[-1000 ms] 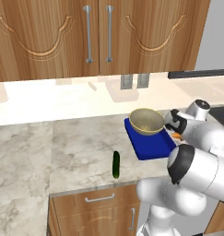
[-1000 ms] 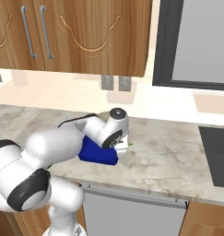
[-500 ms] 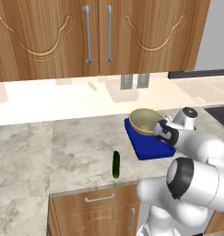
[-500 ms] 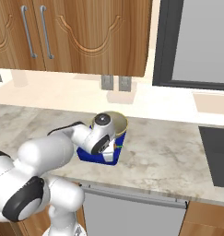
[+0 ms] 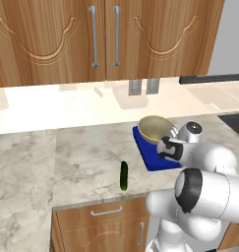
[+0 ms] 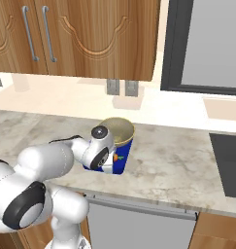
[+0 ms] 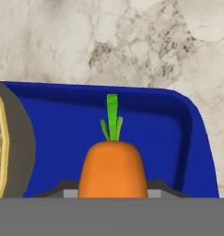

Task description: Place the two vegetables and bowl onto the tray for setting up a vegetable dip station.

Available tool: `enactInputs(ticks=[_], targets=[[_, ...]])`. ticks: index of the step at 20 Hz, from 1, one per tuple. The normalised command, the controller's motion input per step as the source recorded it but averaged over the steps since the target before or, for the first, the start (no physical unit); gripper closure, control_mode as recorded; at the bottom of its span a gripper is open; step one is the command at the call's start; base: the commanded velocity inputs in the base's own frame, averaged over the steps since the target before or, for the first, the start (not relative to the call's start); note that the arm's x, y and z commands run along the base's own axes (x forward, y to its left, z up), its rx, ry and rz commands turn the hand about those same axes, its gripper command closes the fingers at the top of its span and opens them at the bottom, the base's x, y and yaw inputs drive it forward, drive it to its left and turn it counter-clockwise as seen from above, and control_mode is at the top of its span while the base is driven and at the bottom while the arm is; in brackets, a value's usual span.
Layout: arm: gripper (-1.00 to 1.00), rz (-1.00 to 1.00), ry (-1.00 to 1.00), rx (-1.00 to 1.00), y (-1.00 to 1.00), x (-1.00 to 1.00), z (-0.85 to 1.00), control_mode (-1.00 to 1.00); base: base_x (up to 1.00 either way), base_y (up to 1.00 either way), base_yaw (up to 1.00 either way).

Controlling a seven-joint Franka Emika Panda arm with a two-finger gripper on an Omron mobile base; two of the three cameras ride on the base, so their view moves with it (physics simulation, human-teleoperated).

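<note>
Clearly your pincer (image 7: 112, 193) pinches the small orange carrot (image 7: 112, 168) over the deep blue rectangular tray (image 7: 150, 124), ready to release, with the tan round bowl (image 7: 9, 147) at nine o'clock.

Simulated kitchen with warm wood cabinets and a marbled counter

A beige-and-grey marbled stone counter (image 5: 67, 157) runs along a pale cream backsplash wall (image 5: 57, 101) bearing grey twin outlets (image 6: 122, 88). Above hang brown wooden upper cabinets (image 5: 106, 34) with carved arched panels and slim metal bar handles (image 5: 94, 37). Wooden lower drawers (image 5: 101, 224) sit below; a dark cooktop (image 6: 228, 163) lies at the right.
</note>
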Motion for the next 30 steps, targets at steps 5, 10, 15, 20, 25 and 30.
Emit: enactInputs(ticks=[5,10,15,20,25,30], targets=[[1.0,0.0,0.0,0.0,0.17,0.15,-0.16,-1.0,0.0,0.0,0.0],[1.0,0.0,0.0,0.0,0.04,0.2,-0.14,-1.0,0.0,0.0,0.0],[1.0,0.03,0.0,0.0,0.0,0.21,-0.14,-1.0,0.0,0.0,0.0],[1.0,0.02,-0.03,0.0,0.0,0.13,-0.11,-1.0,0.0,0.0,0.0],[-1.0,0.0,-0.01,0.0,0.0,-0.02,-0.16,-1.0,0.0,0.0,0.0],[-1.0,0.0,0.01,0.0,0.0,-0.06,-0.03,-1.0,0.0,0.0,0.0]])
